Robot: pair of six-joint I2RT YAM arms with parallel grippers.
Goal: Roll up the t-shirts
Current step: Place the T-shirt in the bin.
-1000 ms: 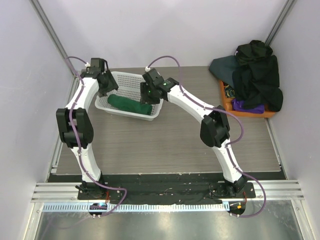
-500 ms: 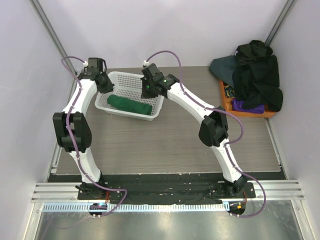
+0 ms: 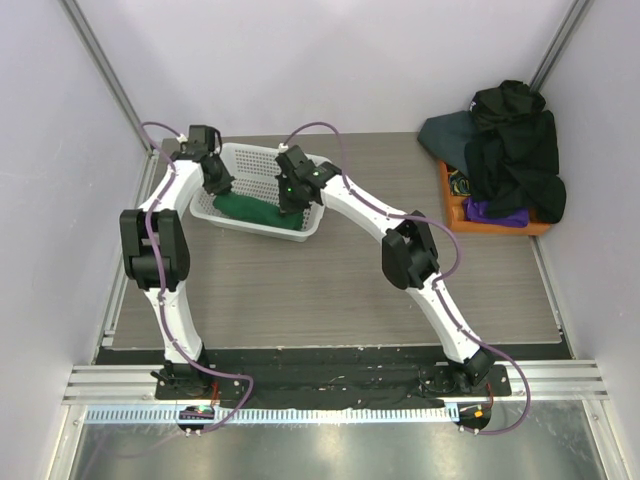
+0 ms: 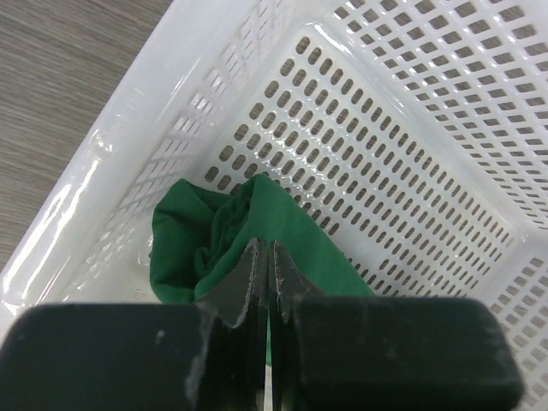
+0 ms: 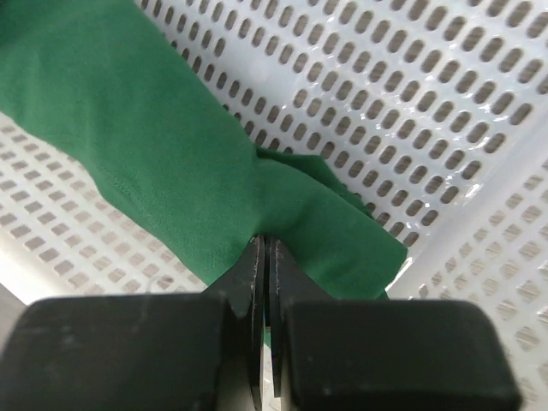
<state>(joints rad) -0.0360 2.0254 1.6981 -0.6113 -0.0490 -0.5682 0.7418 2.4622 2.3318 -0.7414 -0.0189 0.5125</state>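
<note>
So on the table (image 3: 330,290), the big pile of shirts (image 3: 515,150) on the orange tray (image 3: 500,226) at far right looks totally unrolled, so most of the job is left imo. The white basket (image 3: 262,228) at back left has one green shirt (image 3: 250,209) lying in it as a neat roll, that one's done. Right claw (image 5: 264,240) is pinched shut on the roll's cloth. Left claw (image 4: 263,248) is closed tight at the other end; can't tell if it's got fabric.
</note>
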